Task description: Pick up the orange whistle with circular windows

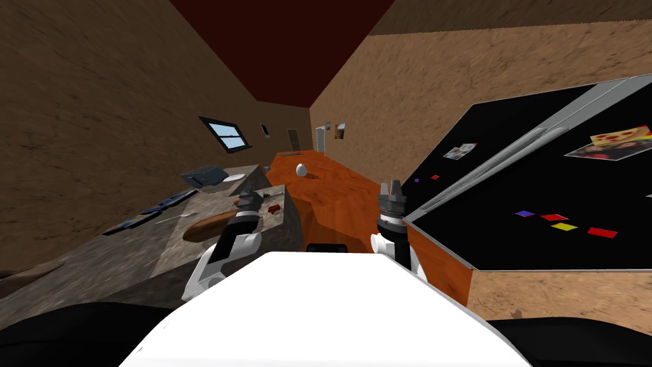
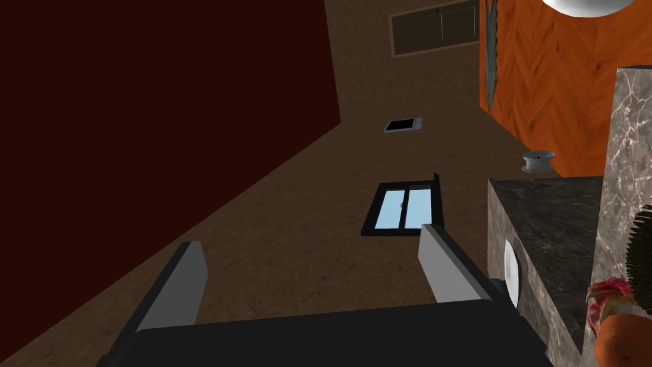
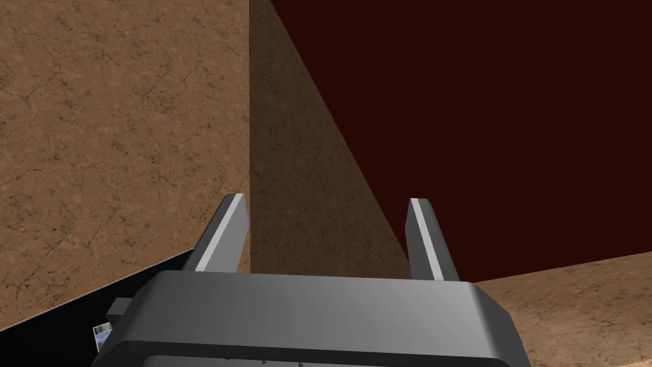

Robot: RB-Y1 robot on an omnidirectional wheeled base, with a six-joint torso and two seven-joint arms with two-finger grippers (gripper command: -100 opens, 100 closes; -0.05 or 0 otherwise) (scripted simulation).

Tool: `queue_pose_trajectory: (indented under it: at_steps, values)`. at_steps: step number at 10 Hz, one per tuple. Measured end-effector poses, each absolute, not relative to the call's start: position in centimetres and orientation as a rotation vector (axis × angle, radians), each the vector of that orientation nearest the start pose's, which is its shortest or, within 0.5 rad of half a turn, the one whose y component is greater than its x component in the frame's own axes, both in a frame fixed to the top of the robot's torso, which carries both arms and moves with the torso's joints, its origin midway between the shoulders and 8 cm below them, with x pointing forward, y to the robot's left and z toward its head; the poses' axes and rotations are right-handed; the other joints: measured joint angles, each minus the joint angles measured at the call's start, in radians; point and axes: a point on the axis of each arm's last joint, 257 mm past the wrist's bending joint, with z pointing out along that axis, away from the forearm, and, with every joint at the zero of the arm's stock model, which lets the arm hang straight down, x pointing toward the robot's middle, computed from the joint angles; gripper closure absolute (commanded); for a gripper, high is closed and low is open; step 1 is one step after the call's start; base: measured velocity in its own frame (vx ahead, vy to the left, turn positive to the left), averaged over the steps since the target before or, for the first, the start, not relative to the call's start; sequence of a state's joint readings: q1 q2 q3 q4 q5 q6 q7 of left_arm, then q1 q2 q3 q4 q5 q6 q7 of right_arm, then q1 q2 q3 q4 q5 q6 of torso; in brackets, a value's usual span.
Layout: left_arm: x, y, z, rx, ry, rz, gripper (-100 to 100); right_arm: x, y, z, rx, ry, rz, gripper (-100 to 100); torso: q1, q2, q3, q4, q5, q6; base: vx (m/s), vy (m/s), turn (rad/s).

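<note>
A small orange object (image 2: 623, 341) with a red and pink piece on it lies on the grey stone counter (image 2: 554, 210), cut by the picture's edge beside my left gripper (image 2: 309, 237); I cannot tell whether it is the whistle. The left gripper is open with nothing between its fingers. In the head view the left gripper (image 1: 249, 197) hovers over the counter (image 1: 127, 255), next to an orange speck (image 1: 237, 202) and a small red item (image 1: 274, 208). My right gripper (image 1: 390, 186) is raised beside the black fridge, and its wrist view shows the right gripper (image 3: 326, 199) open and empty.
A dark toaster-like box (image 1: 204, 175), a white plate (image 1: 233, 178) and a brown oval thing (image 1: 205, 227) sit on the counter. The black fridge (image 1: 541, 191) with coloured magnets stands close on the right. A white ball (image 1: 301, 169) lies on the orange floor (image 1: 337, 191) ahead.
</note>
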State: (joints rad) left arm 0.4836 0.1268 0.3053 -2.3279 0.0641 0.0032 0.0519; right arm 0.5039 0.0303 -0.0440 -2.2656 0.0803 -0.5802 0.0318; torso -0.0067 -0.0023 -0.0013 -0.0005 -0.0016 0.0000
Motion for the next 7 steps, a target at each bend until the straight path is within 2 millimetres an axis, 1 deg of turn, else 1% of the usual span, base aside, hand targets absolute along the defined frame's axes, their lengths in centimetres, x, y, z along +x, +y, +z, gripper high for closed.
queue_pose_trajectory:
  at_steps: [1, 2, 3, 4, 5, 7]
  values:
    - [37.0, 41.2, -3.9, -0.989, 0.871, -0.942, -100, 33.2, -28.4, 3.1, 0.561, 0.601, 1.191, 0, 0.001, 0.0, 0.0, 0.0, 0.0, 0.0, 0.056, -0.095, -0.041]
    - [36.9, 42.2, -4.5, -1.021, 0.875, -0.925, -100, 33.2, -28.4, 3.1, 0.561, 0.601, 1.191, 0, 0.001, 0.0, 0.0, 0.0, 0.0, 0.0, 0.056, -0.079, -0.017]
    - [36.9, 42.8, -5.3, -1.051, 0.883, -0.913, -100, 33.2, -28.4, 3.1, 0.561, 0.601, 1.191, 0, 0.002, -0.001, 0.0, 0.0, 0.0, 0.0, 0.024, -0.031, 0.005]
    - [36.9, 43.0, -5.7, -1.069, 0.89, -0.905, -100, 33.2, -28.4, 3.1, 0.56, 0.601, 1.191, 0, 0.004, 0.001, 0.0, 0.0, 0.001, 0.0, 0.038, -0.05, -0.043]
    - [36.8, 43.7, -6.0, -1.096, 0.892, -0.893, -100, 33.2, -28.4, 3.1, 0.561, 0.601, 1.191, 0, 0.004, 0.001, 0.0, 0.0, 0.001, 0.0, 0.037, -0.06, -0.019]
    - [36.5, 45.2, -7.5, -1.162, 0.904, -0.866, -100, 33.2, -28.4, 3.1, 0.561, 0.601, 1.191, 0, 0.002, 0.0, 0.0, 0.0, 0.0, 0.0, 0.057, -0.071, -0.021]
